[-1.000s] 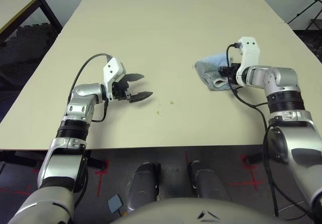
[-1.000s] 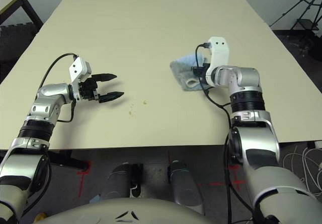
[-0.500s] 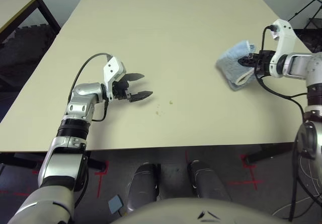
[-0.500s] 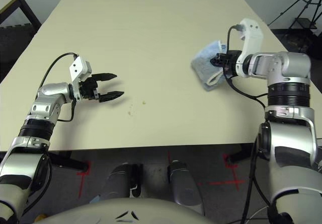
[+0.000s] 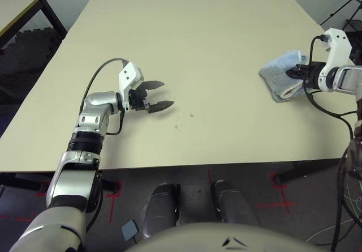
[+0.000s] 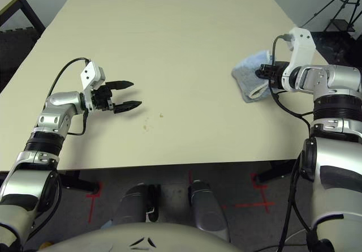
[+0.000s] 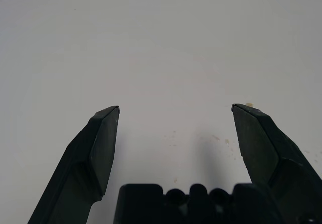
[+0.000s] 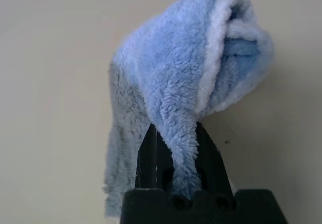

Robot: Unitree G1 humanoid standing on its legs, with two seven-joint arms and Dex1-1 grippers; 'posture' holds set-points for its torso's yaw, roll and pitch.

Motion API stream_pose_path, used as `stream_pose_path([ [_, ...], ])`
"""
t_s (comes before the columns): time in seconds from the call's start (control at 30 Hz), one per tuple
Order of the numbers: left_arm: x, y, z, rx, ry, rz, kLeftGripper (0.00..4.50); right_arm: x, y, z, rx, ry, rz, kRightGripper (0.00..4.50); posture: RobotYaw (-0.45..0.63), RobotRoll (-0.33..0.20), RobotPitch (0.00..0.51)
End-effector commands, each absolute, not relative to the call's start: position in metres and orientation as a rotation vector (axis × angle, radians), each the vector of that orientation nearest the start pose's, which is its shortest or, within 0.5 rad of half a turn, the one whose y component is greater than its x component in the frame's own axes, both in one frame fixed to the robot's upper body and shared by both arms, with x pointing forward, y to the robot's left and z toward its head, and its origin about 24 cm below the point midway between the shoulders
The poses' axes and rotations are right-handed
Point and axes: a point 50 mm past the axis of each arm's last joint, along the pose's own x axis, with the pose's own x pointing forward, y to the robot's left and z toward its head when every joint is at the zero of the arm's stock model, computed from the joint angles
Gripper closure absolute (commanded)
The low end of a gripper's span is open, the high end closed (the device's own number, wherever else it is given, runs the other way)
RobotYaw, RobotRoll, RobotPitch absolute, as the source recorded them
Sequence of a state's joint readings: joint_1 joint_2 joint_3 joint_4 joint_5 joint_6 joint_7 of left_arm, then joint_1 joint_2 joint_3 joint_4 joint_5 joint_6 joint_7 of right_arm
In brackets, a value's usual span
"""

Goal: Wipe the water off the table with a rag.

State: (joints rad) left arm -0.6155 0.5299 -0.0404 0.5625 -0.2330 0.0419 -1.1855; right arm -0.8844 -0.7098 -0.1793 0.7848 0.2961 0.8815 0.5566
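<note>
step: rag (image 5: 281, 81) is gripped and off at the right edge of the table (image 5: 198, 31), well apart from the specks (image 5: 180, 126); judging by that, wiping looks finished, the couple of amber specks left on the top look like marks that stay
right claw (image 6: 261, 72): clamped shut on a fold of the rag, cloth squeezed between both black fingers and draping over them in the wrist view; rag looks lifted or just grazing the table, cannot tell which
left claw (image 5: 159, 95): fingers spread wide, holding nothing, hovering low over the table just left of the specks; not touching the rag
marks: two small brownish spots near the front-middle of the table, one (image 5: 192, 115) just right of the left fingertips, the other slightly nearer the front edge; more tiny specks show between the left fingers (image 7: 103, 138) in the wrist view
next move: probably right claw lets go of the rag at the right side of the table and draws away
</note>
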Motion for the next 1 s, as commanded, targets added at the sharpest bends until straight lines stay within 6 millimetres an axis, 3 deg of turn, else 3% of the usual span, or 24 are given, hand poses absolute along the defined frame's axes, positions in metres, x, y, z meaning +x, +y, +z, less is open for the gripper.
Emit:
stream_pose_path([
  [0.03, 0.333, 0.208, 0.118, 0.28, 0.148, -1.079, 0.0, 0.349, -0.315, 0.141, 0.177, 0.596, 0.074, 4.46, -0.21, 0.0, 0.104],
  [0.17, 0.333, 0.209, 0.118, 0.282, 0.149, -1.077, 0.0, 0.349, -0.317, 0.133, 0.133, 0.607, 0.038, 4.46, -0.21, 0.0, 0.105],
  [0.3, 0.334, 0.21, 0.119, 0.285, 0.148, -1.072, 0.0, 0.351, -0.321, 0.136, 0.002, 0.572, 0.028, 3.24, -0.21, 0.0, 0.105],
  [0.57, 0.335, 0.212, 0.122, 0.276, 0.128, -1.046, 0.0, 0.347, -0.33, 0.165, -0.131, 0.492, 0.093, 0.23, -0.21, 0.0, 0.106],
  [0.6, 0.336, 0.213, 0.123, 0.272, 0.122, -1.038, 0.0, 0.345, -0.332, 0.17, -0.147, 0.481, 0.107, 0.02, -0.21, 0.0, 0.106],
  [0.83, 0.344, 0.221, 0.137, 0.195, 0.011, -0.883, 0.0, 0.34, -0.347, 0.192, -0.154, 0.268, 0.077, 0.02, -0.21, 0.0, 0.113],
  [1.0, 0.352, 0.241, 0.149, 0.129, -0.1, -0.614, 0.0, 0.339, -0.345, 0.182, -0.074, 0.031, 0.069, 0.02, -0.19, 0.0, 0.126],
])
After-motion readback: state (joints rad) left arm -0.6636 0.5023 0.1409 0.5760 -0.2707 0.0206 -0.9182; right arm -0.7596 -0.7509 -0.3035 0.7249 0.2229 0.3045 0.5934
